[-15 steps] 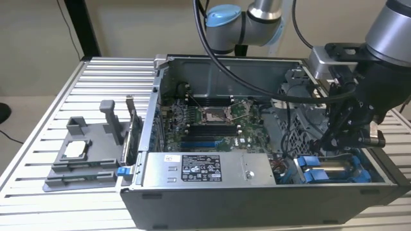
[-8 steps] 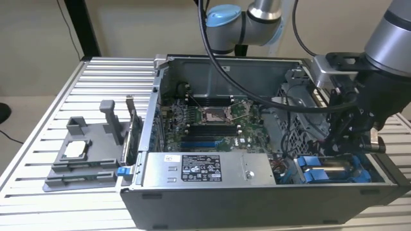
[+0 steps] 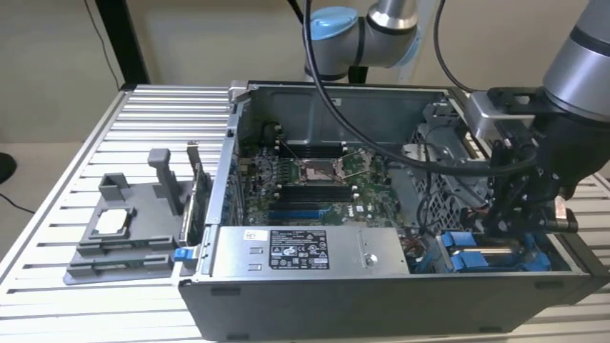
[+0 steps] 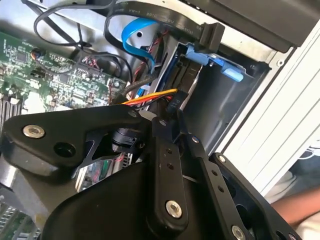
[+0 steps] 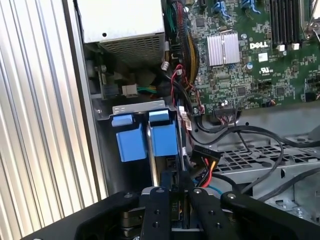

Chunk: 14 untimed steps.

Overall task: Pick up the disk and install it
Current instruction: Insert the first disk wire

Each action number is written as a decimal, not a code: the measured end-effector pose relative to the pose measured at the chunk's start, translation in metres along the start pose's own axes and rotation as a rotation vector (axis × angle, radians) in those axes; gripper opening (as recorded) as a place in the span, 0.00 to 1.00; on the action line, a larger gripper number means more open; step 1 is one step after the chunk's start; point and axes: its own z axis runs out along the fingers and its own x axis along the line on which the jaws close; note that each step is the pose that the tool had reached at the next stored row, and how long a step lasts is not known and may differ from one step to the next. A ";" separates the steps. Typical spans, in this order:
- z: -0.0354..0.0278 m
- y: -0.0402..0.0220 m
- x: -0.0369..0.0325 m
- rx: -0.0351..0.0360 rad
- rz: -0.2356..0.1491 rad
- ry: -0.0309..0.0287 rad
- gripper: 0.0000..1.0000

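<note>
Both fingertips (image 5: 159,202) tight on disk (image 5: 163,141)

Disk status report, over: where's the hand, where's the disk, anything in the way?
Hand low in the case, right at the disk. Disk upright in the drive bay, blue frame showing. Cables crowd close beside it.

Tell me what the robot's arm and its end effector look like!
The robot arm is a round silver-grey metal tube with a light blue plastic joint cap. Along it run thick black cables. Its end effector is black, built from flat metal links joined by shiny silver screws.
</note>
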 end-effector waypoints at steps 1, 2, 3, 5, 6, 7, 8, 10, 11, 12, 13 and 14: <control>0.0005 -0.0003 -0.0005 0.0004 -0.002 0.0019 0.00; 0.0007 -0.0005 -0.0011 0.0005 -0.004 0.0027 0.00; 0.0008 -0.0009 -0.0017 0.0006 -0.006 0.0026 0.00; 0.0008 -0.0024 -0.0032 0.0007 -0.009 0.0027 0.00; 0.0008 -0.0033 -0.0041 0.0007 -0.010 0.0027 0.00; 0.0009 -0.0042 -0.0047 0.0007 -0.010 0.0027 0.00; 0.0013 -0.0048 -0.0051 0.0007 -0.010 0.0028 0.00; 0.0022 -0.0054 -0.0059 0.0001 -0.010 0.0067 0.00; 0.0026 -0.0056 -0.0063 -0.0025 -0.010 0.0093 0.00; 0.0029 -0.0059 -0.0067 -0.0081 -0.010 0.0127 0.00; 0.0029 -0.0062 -0.0072 -0.0183 -0.011 0.0181 0.00; 0.0030 -0.0065 -0.0075 -0.0302 -0.011 0.0230 0.00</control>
